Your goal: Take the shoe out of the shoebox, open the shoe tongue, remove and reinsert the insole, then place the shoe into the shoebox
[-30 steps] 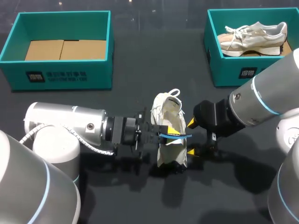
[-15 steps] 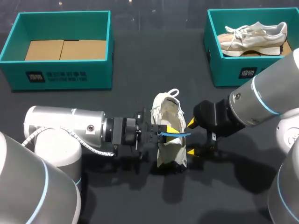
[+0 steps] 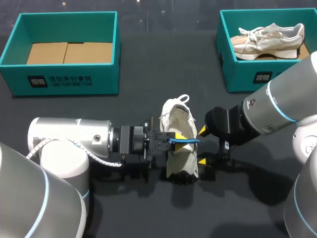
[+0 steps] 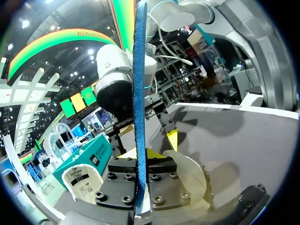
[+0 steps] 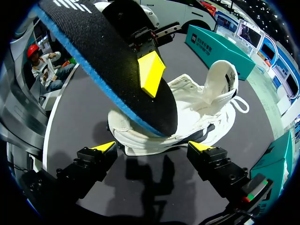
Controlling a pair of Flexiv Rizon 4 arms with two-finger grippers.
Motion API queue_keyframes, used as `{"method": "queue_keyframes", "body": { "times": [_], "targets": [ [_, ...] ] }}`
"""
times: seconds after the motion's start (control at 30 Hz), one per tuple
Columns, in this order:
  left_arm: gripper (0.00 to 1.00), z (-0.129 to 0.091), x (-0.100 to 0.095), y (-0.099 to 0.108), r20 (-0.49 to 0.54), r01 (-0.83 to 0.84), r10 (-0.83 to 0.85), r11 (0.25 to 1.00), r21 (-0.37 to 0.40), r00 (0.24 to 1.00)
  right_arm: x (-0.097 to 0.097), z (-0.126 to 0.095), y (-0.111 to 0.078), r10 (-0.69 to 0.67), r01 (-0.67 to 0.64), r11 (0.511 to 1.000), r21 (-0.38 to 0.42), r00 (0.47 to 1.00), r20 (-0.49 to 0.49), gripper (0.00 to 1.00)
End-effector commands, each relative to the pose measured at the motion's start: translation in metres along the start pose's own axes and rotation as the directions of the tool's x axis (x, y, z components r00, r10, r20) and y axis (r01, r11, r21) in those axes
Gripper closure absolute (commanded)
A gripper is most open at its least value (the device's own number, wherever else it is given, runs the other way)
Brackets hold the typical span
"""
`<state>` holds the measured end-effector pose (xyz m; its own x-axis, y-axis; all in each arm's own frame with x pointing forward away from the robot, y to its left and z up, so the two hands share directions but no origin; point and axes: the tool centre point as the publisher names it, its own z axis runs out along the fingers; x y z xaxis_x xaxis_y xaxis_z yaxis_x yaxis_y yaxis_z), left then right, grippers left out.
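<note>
Blue-edged insole (image 5: 117,70) is clamped edge-on in my left gripper (image 3: 174,141), just above the white shoe (image 3: 181,116) at table centre; I'd judge it light and floppy (re-grip nearer its middle); right gripper (image 3: 202,146) stands spread at the shoe's 3 o'clock.

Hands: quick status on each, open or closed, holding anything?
Left hand: closed on the insole.
Right hand: open, holding nothing; the white shoe lies ahead of it.

The shoe (image 3: 177,116) lies between the left hand (image 3: 177,139), holding the insole (image 3: 191,141) above it, and the right hand (image 3: 203,146).
</note>
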<state>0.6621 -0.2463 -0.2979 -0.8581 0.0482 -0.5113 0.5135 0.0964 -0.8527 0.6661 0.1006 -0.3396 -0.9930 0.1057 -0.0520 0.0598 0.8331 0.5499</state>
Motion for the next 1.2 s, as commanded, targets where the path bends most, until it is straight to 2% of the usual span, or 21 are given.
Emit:
{"method": "queue_keyframes", "body": {
  "times": [0.03, 0.73, 0.93, 1.1, 1.13, 1.17, 1.2],
  "targets": [
    [1.0, 0.005, 0.001, 0.009, 0.007, 0.001, -0.001, 1.0, -0.005, 1.0, 0.001, 0.0, 0.0, 0.001, -0.001, 1.0, 0.001, 1.0, 0.003, 0.0],
    [1.0, 0.004, -0.004, 0.048, 0.024, -0.023, 0.024, 0.999, -0.046, 0.999, 0.001, 0.0, 0.0, 0.001, -0.001, 1.0, 0.001, 1.0, 0.003, 0.0],
    [1.0, 0.004, -0.006, 0.05, 0.022, -0.009, 0.01, 0.999, -0.037, 1.0, 0.001, 0.0, 0.0, 0.001, -0.001, 1.0, 0.001, 1.0, 0.003, 0.0],
    [1.0, 0.004, -0.006, 0.043, 0.021, 0.001, -0.001, 1.0, -0.02, 1.0, 0.001, 0.0, 0.0, 0.001, -0.001, 1.0, 0.001, 1.0, 0.003, 0.0],
    [0.98, 0.004, -0.007, 0.041, 0.021, -0.001, 0.001, 1.0, -0.018, 1.0, 0.001, 0.0, 0.0, 0.001, -0.001, 1.0, 0.001, 1.0, 0.003, 0.0],
    [0.9, 0.004, -0.007, 0.039, 0.021, 0.0, 0.001, 1.0, -0.012, 1.0, 0.001, 0.0, 0.0, 0.001, -0.001, 1.0, 0.001, 1.0, 0.003, 0.0],
    [0.87, 0.004, -0.007, 0.037, 0.021, 0.0, 0.0, 1.0, -0.01, 1.0, 0.001, 0.0, 0.0, 0.001, -0.001, 1.0, 0.001, 1.0, 0.003, 0.0]
  ]
}}
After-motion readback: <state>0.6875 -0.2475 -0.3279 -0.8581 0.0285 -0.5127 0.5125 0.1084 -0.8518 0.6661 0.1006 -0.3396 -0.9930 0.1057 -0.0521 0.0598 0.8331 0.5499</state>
